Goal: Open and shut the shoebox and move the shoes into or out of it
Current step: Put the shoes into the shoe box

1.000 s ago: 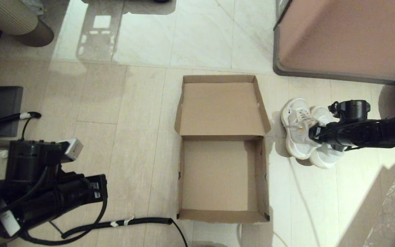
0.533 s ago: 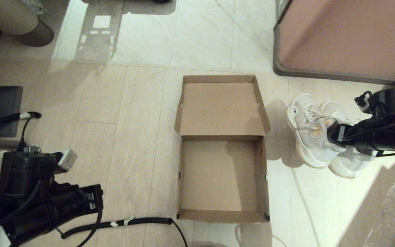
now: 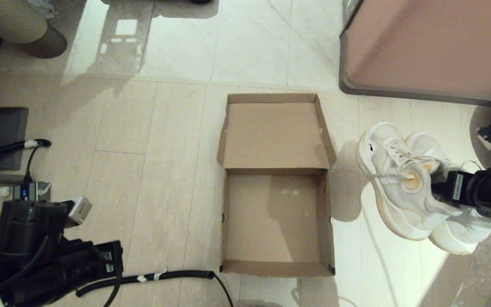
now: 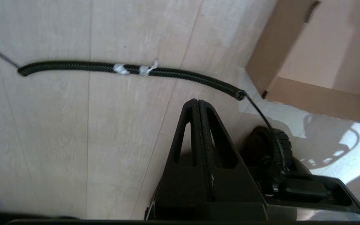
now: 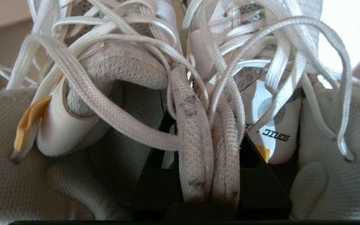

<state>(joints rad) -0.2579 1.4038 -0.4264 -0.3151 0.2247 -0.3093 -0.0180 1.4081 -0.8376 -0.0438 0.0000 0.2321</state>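
On pale floor tiles, flat brown cardboard shoebox (image 3: 276, 183) lying open and empty, lid folded back. Just right of it, pair of white lace-up mesh sneakers (image 3: 403, 187) hanging off the floor, inner collars pinched together in right tool (image 5: 209, 175). Light, soft, floppy; collar hold probably best. Left tool (image 4: 198, 109) closed on nothing, parked low left.

Shoe insole (image 5: 273, 125) reads "SONIC" (printed upside down).
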